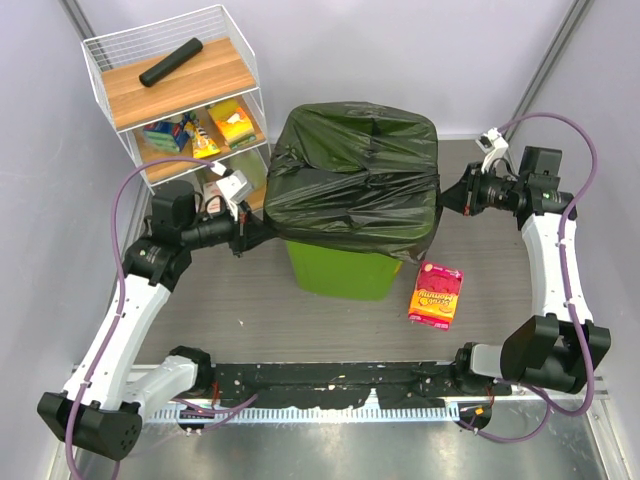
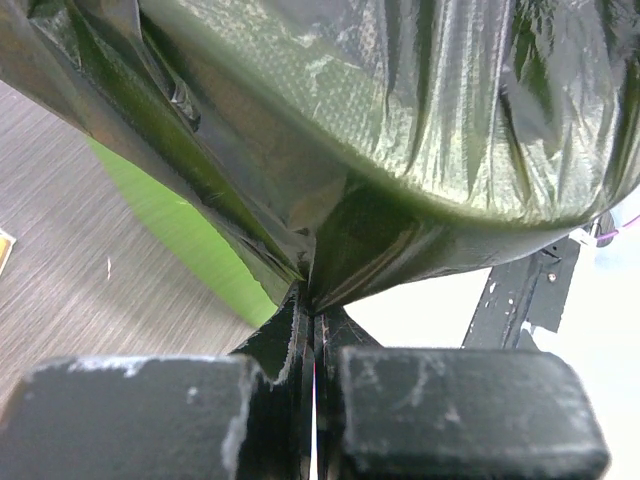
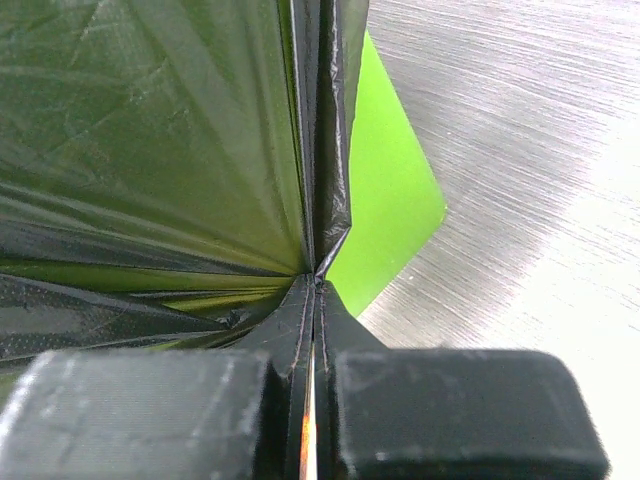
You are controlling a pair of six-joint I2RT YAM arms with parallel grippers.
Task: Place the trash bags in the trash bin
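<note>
Black trash bag (image 1: 358, 180) drapes the lime-green trash bin (image 1: 340, 270), stretched left-right. The wrist views show the left gripper (image 2: 313, 300) and right gripper (image 3: 317, 285) pinching plastic.

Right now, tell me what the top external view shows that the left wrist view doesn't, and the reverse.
Only the top view shows the wire shelf with the rolled black cylinder, the snack packet and the right gripper at the bag's other side. Only the wrist view shows up close the fingers of the left gripper shut on a pinch of film. Both show the trash bag draped over the green bin.
</note>
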